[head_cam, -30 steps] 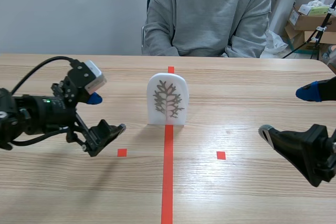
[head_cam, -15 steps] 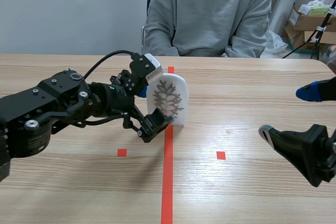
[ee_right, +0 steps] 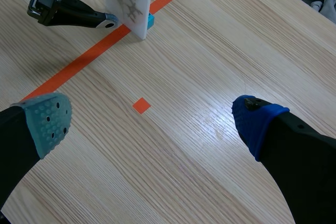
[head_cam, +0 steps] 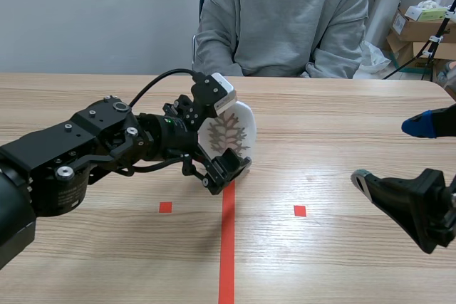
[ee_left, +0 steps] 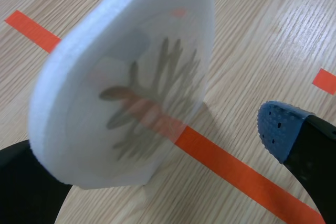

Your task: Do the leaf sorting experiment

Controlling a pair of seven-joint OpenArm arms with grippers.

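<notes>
Leaf plaque (head_cam: 241, 127): white arched slab with a skeleton leaf showing through. Stands on its bottom edge across the orange-red tape line (head_cam: 226, 247), near the middle of the table (head_cam: 342, 126), broad face toward the robot. Suits a pinch well, judging by the pose: two flat faces on offer and a thin body between them. Straddled by left gripper (head_cam: 217, 146), spread wide, one finger to each face, low near the base. Shows plainly from the left wrist: plaque (ee_left: 131, 103) sits between the fingers, yet blue dotted pad (ee_left: 278, 127) stands apart from the near face with bare wood in the gap, so no hold so far. Looks like the moment just ahead of closing. Calls for an even squeeze, since a push from one finger alone could tip so light and tall a piece. Right gripper (head_cam: 392, 153) hangs well apart at the table's right side, also spread wide with nothing between its pads, above bare wood near a small red square (ee_right: 140, 105). Seems parked there to leave room. Across the table sits a person (head_cam: 285, 19) in a grey sweatshirt, hands out of sight.
</notes>
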